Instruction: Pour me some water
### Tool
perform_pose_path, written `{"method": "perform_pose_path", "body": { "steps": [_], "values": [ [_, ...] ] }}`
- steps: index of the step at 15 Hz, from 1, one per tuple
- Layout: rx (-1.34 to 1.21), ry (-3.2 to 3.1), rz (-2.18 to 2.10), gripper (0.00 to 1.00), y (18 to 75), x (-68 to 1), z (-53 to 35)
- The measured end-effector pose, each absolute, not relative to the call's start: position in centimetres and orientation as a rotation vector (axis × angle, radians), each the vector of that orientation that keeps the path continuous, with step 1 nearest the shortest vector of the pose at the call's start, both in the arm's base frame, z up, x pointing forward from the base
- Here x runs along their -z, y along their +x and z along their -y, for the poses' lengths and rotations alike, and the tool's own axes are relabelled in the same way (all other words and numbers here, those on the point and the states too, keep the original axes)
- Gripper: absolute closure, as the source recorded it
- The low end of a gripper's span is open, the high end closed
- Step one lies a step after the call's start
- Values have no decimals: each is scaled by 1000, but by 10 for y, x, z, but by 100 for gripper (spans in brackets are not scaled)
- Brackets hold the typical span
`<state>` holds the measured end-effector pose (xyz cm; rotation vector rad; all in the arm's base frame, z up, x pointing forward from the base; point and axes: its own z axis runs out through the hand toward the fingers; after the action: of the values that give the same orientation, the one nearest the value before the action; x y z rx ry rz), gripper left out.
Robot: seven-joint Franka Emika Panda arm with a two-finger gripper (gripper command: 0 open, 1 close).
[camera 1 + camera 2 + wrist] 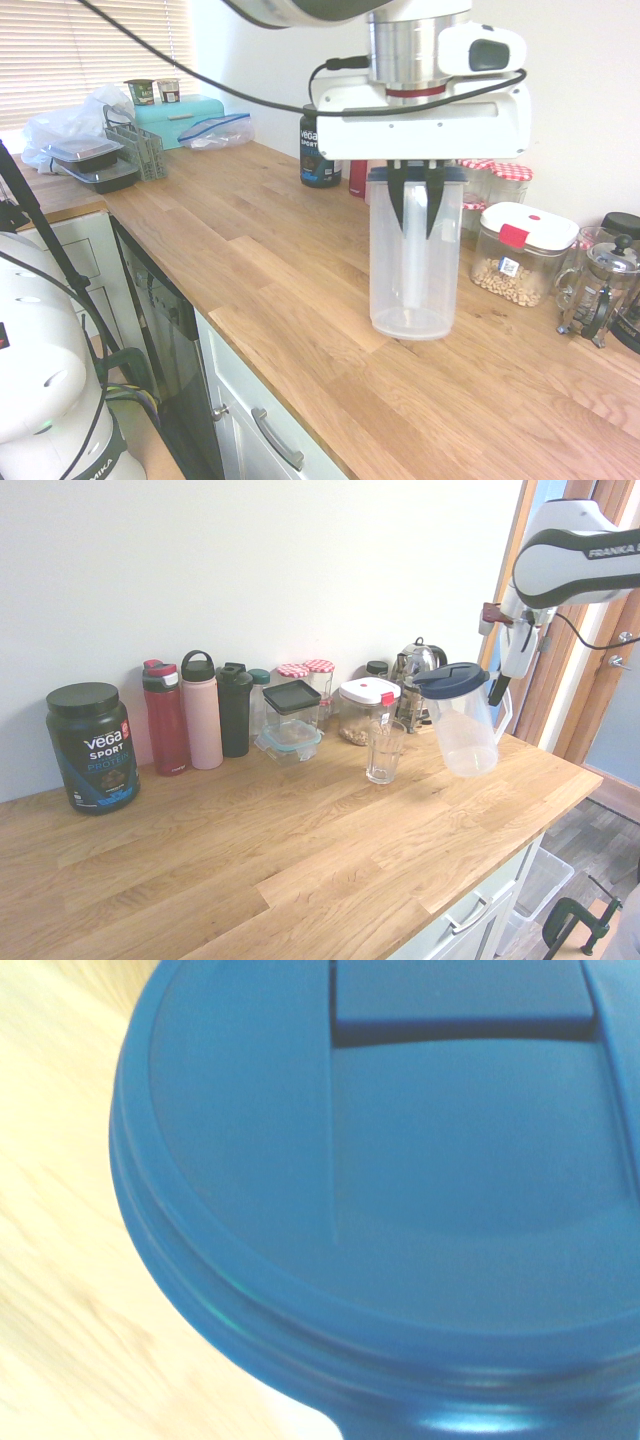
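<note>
the gripper has its jaws pinched on the handle of the clear pitcher, which hangs tilted above the wooden desk, lifted clear of it. its blue lid is on. an empty glass stands just beside it.

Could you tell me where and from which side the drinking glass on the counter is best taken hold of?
Probably the glass by its wall, from the open front of the counter: it stands upright, jars stand close behind it, and the tool holds the pitcher beside it.
</note>
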<state>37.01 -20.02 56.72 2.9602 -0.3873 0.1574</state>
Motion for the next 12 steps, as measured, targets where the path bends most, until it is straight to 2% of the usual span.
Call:
{"method": "perform_pose_path", "body": {
  "steps": [8, 12],
  "values": [
    [138, 2627, 355, 100, 450, -588, 136],
    [262, 2553, 427, 100, 488, -557, 129]
  ]
}}
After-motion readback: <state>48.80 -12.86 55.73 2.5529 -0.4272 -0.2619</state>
